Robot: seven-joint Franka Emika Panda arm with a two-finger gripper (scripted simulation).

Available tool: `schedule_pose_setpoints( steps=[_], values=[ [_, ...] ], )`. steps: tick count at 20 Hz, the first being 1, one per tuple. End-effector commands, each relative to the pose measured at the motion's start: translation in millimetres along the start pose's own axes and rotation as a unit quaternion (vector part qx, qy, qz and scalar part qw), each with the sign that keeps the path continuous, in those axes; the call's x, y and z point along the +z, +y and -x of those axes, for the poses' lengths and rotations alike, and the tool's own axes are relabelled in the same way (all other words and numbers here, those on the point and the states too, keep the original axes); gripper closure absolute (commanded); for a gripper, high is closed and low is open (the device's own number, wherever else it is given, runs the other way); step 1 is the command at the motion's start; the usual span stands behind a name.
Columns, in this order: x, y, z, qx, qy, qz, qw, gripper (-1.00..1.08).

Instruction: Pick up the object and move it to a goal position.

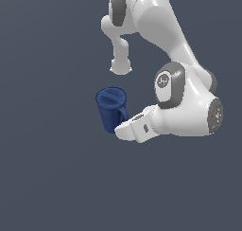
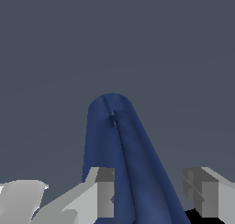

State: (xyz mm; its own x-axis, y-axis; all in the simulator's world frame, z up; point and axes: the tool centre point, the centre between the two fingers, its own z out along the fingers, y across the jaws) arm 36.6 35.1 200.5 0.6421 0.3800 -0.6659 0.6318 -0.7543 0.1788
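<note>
The dark blue tapered mug with a loop handle (image 1: 112,108) sits between the white arm's gripper (image 2: 153,198) fingers, which stand apart, not yet clamped. Rigid, smooth and probably slippery, it seems best squeezed across its body.

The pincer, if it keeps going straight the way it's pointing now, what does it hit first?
The dark blue mug. In the wrist view it already sits between the fingers of the pincer, so pushing on would likely drive the palm against it. Beyond the mug only plain grey background shows; depth there is unclear.
</note>
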Motion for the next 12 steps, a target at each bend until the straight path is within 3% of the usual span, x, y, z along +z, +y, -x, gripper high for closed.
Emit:
schedule_pose_setpoints(
  steps=[1,12],
  values=[
    [4,2,-3,-0.004,-0.013,0.003,0.9999,-0.20],
    [14,5,-9,-0.011,-0.041,0.008,0.9991,-0.20]
  ],
)
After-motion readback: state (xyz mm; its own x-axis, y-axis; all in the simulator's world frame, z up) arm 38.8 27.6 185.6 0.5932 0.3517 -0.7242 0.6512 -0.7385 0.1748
